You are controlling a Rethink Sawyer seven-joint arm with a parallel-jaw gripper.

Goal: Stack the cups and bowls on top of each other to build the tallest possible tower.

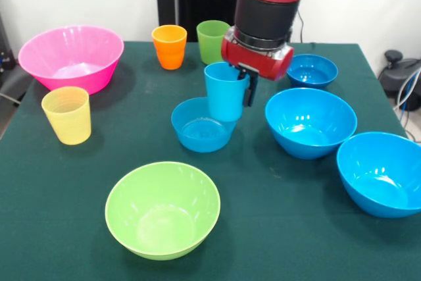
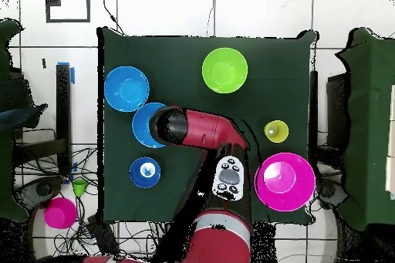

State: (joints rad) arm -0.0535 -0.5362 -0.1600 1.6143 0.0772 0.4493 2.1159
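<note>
While the arm hangs over the middle of the green table (image 1: 276, 241), its gripper (image 1: 238, 85) is clamped on the rim of the light blue cup (image 1: 224, 91), one finger down the outside of the wall, and the cup is held upright just above the small blue bowl (image 1: 202, 125), seemingly not seated in it yet, though I can't tell for certain if its base touches. So this looks like the very first stacking move, and nothing you could call a tower stands anywhere. Everything else sits alone and apart: the big pink ribbed bowl (image 1: 71, 56) at the far corner, the yellow cup (image 1: 66, 114) just in front of it, the orange cup (image 1: 169, 46) and green cup (image 1: 212, 41) side by side at the back, the lime green bowl (image 1: 162, 208) up front. Two large bright blue bowls (image 1: 310, 122) lie to the other side, one nearer the front edge (image 1: 383, 172), and another small blue bowl (image 1: 312, 70) sits behind the arm. From overhead the arm covers the cup entirely, but the lime bowl, pink bowl and yellow cup show clearly. My read: nearly the whole job remains, with every other piece untouched.
</note>
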